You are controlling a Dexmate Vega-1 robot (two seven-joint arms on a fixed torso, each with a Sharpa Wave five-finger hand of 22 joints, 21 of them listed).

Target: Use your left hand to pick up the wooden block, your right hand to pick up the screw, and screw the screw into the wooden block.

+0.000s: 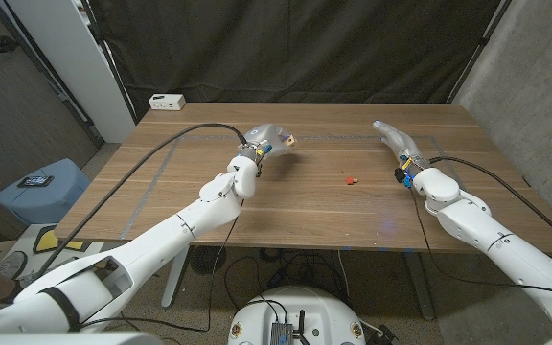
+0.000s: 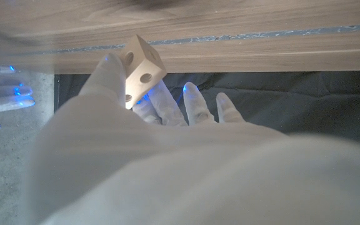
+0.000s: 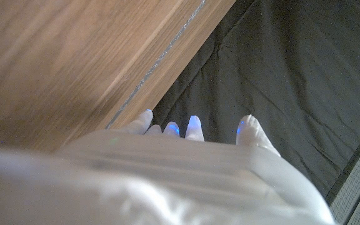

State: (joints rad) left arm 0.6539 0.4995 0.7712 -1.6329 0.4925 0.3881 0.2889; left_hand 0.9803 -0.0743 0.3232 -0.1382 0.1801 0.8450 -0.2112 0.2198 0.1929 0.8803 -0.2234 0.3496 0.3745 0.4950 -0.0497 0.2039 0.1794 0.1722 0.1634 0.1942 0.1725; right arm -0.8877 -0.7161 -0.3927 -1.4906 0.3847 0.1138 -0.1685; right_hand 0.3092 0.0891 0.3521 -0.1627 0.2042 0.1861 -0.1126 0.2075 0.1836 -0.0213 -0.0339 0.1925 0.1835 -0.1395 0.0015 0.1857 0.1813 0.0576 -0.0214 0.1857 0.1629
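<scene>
Between hands: bare stretch of wooden table [image 1: 257, 206], broken only by the small red screw [image 1: 352, 179] near the middle.
Left side: left hand [image 1: 264, 140] with the wooden block [image 1: 287, 140] at its fingertips, well apart from the screw.
Right side: right hand [image 1: 397, 142] near the far edge, fingers extended, open wood between it and the screw.
Far left corner: white power strip [image 1: 167, 101], well clear of both hands.
Behind table: dark curtain [image 1: 305, 48] close along the far edge.
</scene>
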